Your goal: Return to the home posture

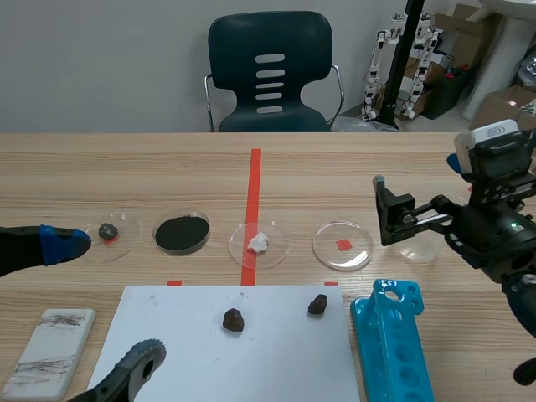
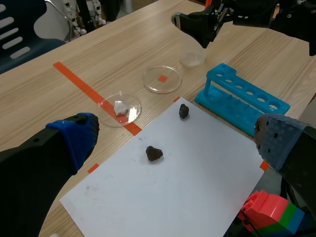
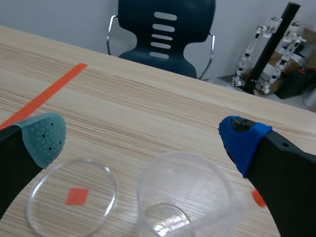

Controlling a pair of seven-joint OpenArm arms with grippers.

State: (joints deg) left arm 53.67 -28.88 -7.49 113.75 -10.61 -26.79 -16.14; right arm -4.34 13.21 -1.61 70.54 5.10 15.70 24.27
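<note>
My left gripper (image 1: 99, 303) hangs open over the near left of the table, one blue-padded finger by the leftmost dish and the other above the corner of the white paper (image 1: 251, 360). In the left wrist view its fingers (image 2: 74, 138) stand wide apart above the paper, with nothing between them. My right gripper (image 1: 387, 211) is open at the right, raised over a clear beaker (image 1: 419, 249). The right wrist view shows that beaker (image 3: 187, 197) below and between the open pads (image 3: 44, 138), untouched.
A row of petri dishes holds a small rock (image 1: 107, 229), black powder (image 1: 182, 234), a white lump (image 1: 258, 243), and one empty dish (image 1: 342, 245). Two dark rocks (image 1: 234, 320) (image 1: 317, 304) lie on the paper. A blue tube rack (image 1: 394, 343) and a grey slab (image 1: 50, 352) sit near.
</note>
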